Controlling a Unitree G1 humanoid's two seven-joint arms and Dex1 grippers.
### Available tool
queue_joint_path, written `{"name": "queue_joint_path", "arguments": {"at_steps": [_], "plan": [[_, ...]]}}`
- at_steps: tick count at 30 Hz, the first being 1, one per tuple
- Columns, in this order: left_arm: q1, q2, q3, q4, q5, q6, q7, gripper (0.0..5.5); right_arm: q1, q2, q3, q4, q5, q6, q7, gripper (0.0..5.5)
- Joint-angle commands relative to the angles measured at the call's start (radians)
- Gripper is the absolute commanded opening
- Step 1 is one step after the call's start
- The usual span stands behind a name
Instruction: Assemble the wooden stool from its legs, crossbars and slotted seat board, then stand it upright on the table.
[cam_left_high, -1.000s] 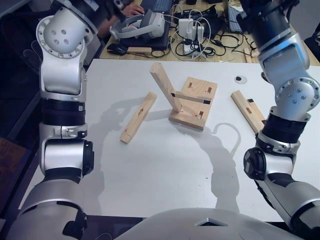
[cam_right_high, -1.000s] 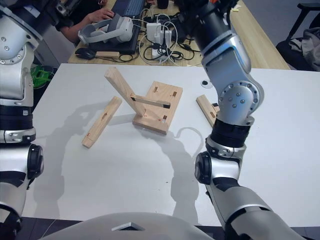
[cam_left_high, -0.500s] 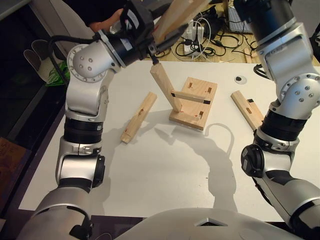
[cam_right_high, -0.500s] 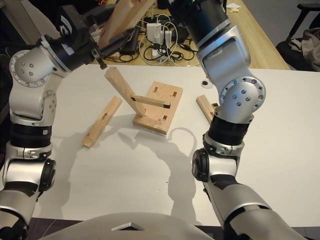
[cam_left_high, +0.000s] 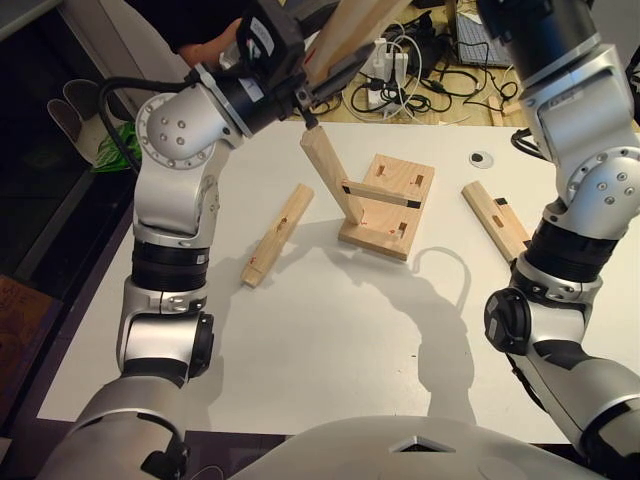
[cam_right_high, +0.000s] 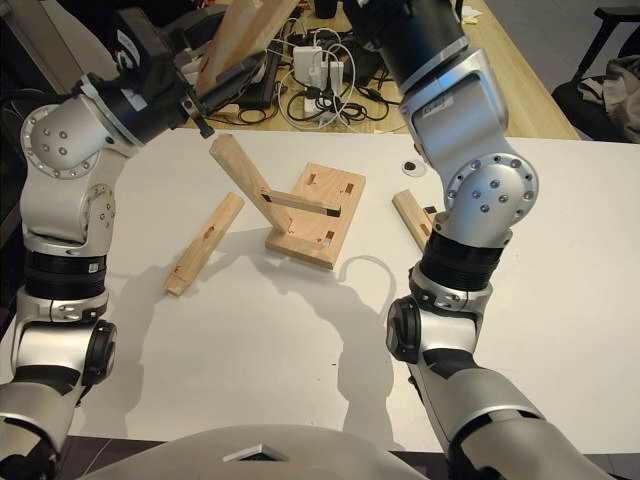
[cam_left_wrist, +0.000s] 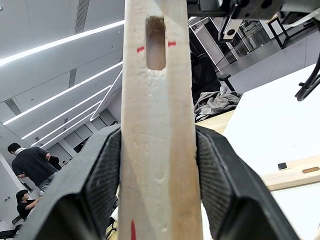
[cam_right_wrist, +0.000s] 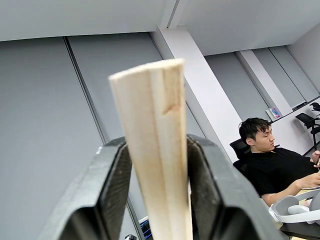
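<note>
The slotted seat board (cam_left_high: 395, 210) lies flat at the table's middle back, with one leg (cam_left_high: 328, 168) slotted in and leaning left, braced by a crossbar (cam_left_high: 378, 191). A loose leg (cam_left_high: 276, 234) lies to its left, another (cam_left_high: 495, 220) to its right. My left gripper (cam_left_high: 322, 78) hangs above the table's far edge, shut on a slotted leg (cam_left_wrist: 157, 125) that points up and away. In the right wrist view my right gripper (cam_right_wrist: 155, 150) is shut on a wooden bar (cam_right_wrist: 152, 115), raised high.
A small black disc (cam_left_high: 481, 158) sits on the table at the back right. Behind the table a desk holds cables (cam_left_high: 400, 70), a headset (cam_right_high: 215, 55) and a mouse (cam_right_high: 165, 105). The white tabletop (cam_left_high: 330, 340) in front is bare.
My left forearm has swung down into view, bringing the held leg over the table's far edge. In the last half second it barely moved. The parts on the table stay put.
</note>
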Motion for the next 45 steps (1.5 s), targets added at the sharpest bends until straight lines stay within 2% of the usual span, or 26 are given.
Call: {"name": "queue_joint_path", "arguments": {"at_steps": [1,5,6,12,20,23,26,30,35,39,45], "plan": [[0.003,-0.01,0.002,-0.021,-0.001,0.007,-0.003,2.07,-0.003,-0.007,0.003,0.003,0.014,-0.005,-0.003,1.22],[-0.004,-0.033,0.012,-0.026,-0.005,0.015,0.024,2.06,0.002,-0.006,0.006,-0.001,0.003,-0.02,-0.003,1.09],[-0.004,-0.037,0.015,-0.027,-0.001,0.016,0.033,2.44,0.003,-0.006,0.009,-0.004,-0.007,-0.032,-0.002,1.07],[-0.035,-0.037,0.063,0.056,0.062,-0.027,0.133,3.23,0.008,-0.004,0.014,-0.004,-0.088,-0.113,-0.022,1.02],[-0.011,0.077,0.205,0.251,0.088,-0.118,0.168,4.47,0.047,-0.094,-0.055,0.011,-0.211,-0.19,-0.084,1.02],[-0.033,0.049,0.197,0.425,0.121,-0.146,0.219,4.86,0.098,-0.128,-0.045,-0.005,-0.249,-0.168,-0.088,1.02],[-0.081,-0.037,0.144,0.571,0.155,-0.163,0.263,5.37,0.217,-0.152,-0.032,-0.022,-0.285,-0.125,-0.101,1.02],[-0.093,-0.137,0.093,0.729,0.168,-0.179,0.256,5.4,0.42,-0.156,-0.052,-0.098,-0.286,-0.049,-0.157,1.02],[-0.062,-0.154,0.086,0.784,0.183,-0.175,0.287,5.4,0.611,-0.077,-0.093,-0.254,-0.207,0.041,-0.35,1.02],[-0.031,-0.155,0.1,0.776,0.184,-0.175,0.328,5.4,0.658,-0.007,-0.115,-0.331,-0.13,0.069,-0.524,1.02],[0.008,-0.179,0.101,0.712,0.174,-0.154,0.354,5.4,0.697,0.075,-0.088,-0.353,-0.072,0.058,-0.629,1.02]]}}
